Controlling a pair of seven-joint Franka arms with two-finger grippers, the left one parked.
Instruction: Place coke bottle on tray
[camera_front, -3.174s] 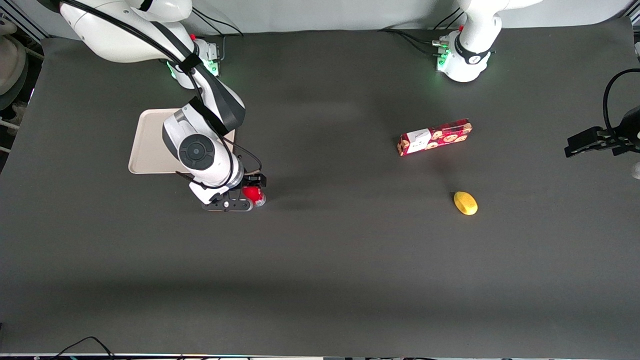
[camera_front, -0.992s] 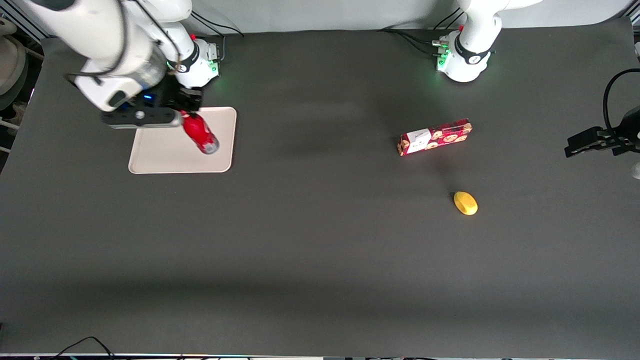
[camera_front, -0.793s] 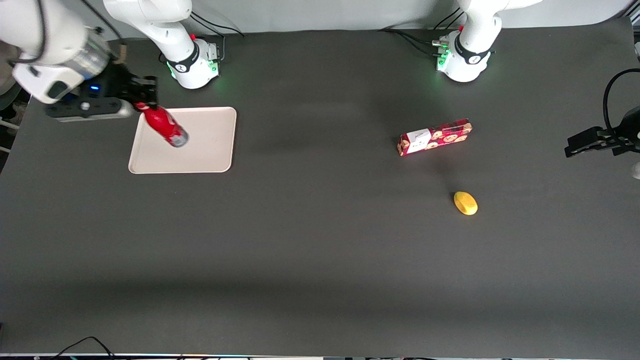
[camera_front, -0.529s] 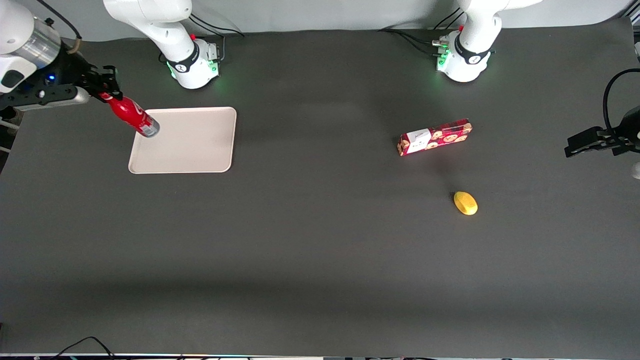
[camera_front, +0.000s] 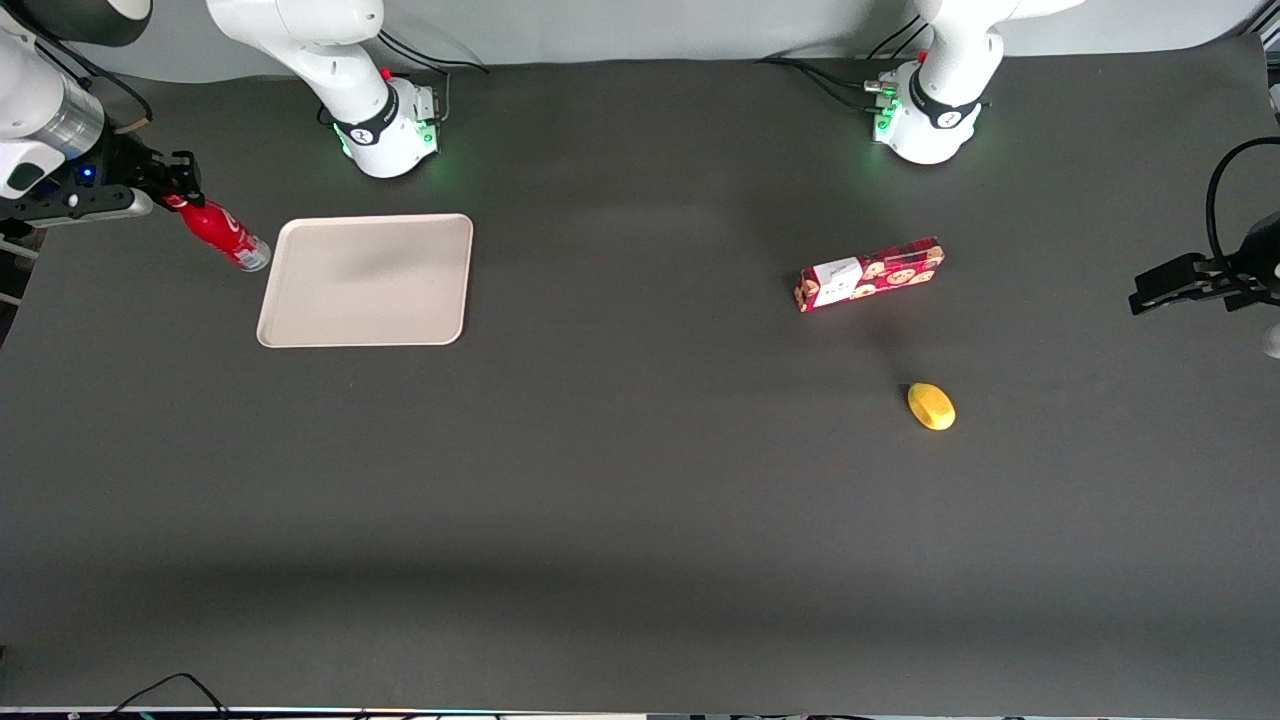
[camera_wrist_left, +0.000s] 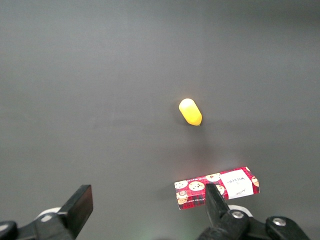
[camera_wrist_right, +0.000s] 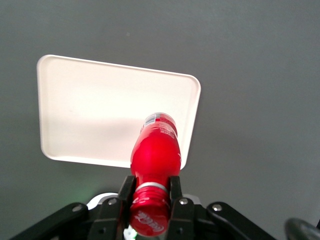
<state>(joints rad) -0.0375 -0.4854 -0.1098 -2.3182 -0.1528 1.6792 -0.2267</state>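
My right gripper (camera_front: 178, 190) is shut on the neck of the coke bottle (camera_front: 222, 234), a slim red bottle with a red cap and silvery base, and holds it tilted high above the table. In the front view the bottle hangs just outside the tray's (camera_front: 365, 281) edge, toward the working arm's end of the table. The tray is flat, beige, with rounded corners and nothing on it. In the right wrist view the fingers (camera_wrist_right: 124, 192) clamp the bottle (camera_wrist_right: 155, 152) below its cap, with the tray (camera_wrist_right: 90, 115) far beneath it.
A long red patterned snack box (camera_front: 868, 273) and a yellow oval object (camera_front: 931, 406) lie toward the parked arm's end of the table; both also show in the left wrist view, box (camera_wrist_left: 217, 187) and yellow object (camera_wrist_left: 190, 111). The working arm's base (camera_front: 385, 130) stands near the tray.
The gripper took the bottle off the table near the tray, lifted it, carried it across the tray and now holds it past the tray's edge toward the working arm's end.
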